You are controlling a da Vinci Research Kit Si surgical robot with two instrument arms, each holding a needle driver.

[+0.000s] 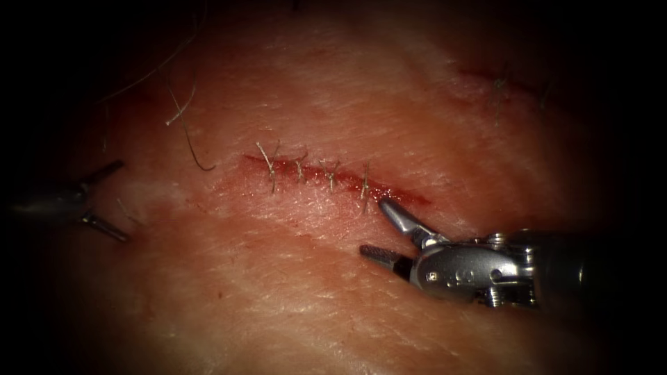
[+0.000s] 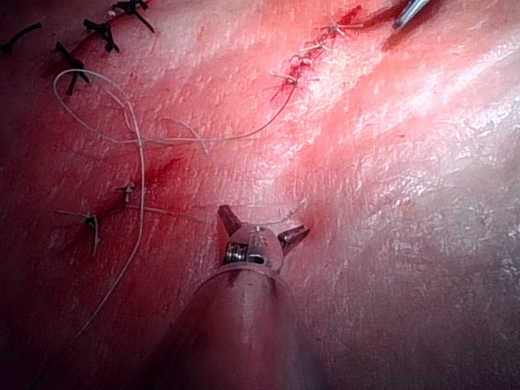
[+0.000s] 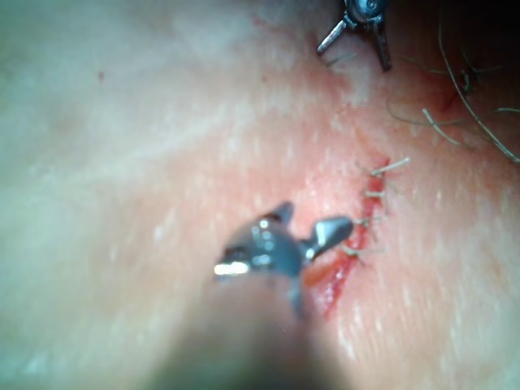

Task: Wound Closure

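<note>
Right tool (image 1: 372, 228) at lower right of endoscope frame, jaws wide, holding nothing; upper jaw tip touches or sits just beside cut (image 1: 333, 175) at its right, unstitched end, next to last stitch (image 1: 365, 187). Left tool (image 1: 104, 201) at far left, well apart from cut, jaws wide, empty. I see no needle. Loose thread (image 2: 138, 162) lies on tissue (image 1: 347, 90) ahead of left tool. My judgement: locate needle before closing either tool; keep tips off stitches.
</note>
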